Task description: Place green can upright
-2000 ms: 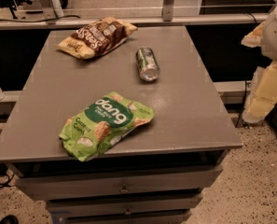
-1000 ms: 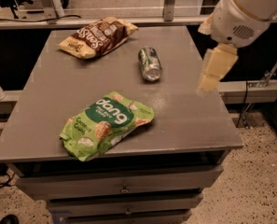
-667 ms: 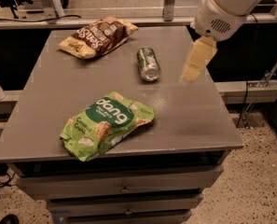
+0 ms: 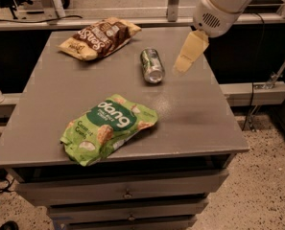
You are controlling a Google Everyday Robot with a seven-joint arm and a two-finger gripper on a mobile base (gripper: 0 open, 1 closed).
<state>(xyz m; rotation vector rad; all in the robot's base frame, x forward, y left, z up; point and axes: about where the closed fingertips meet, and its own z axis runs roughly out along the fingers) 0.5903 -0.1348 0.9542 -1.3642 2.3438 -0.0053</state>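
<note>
The green can lies on its side on the grey table, in the back middle, its silver end facing the front. My gripper hangs from the white arm at the upper right. Its cream fingers point down and left, just right of the can and well above the table top. It holds nothing and does not touch the can.
A green "dang" snack bag lies flat at the front left of the table. A brown snack bag lies at the back left. Drawers sit under the table top. A rail runs behind the table.
The arm has swung in from the right edge of the view, over the table, moving left toward the can. The can and both bags have not moved.
</note>
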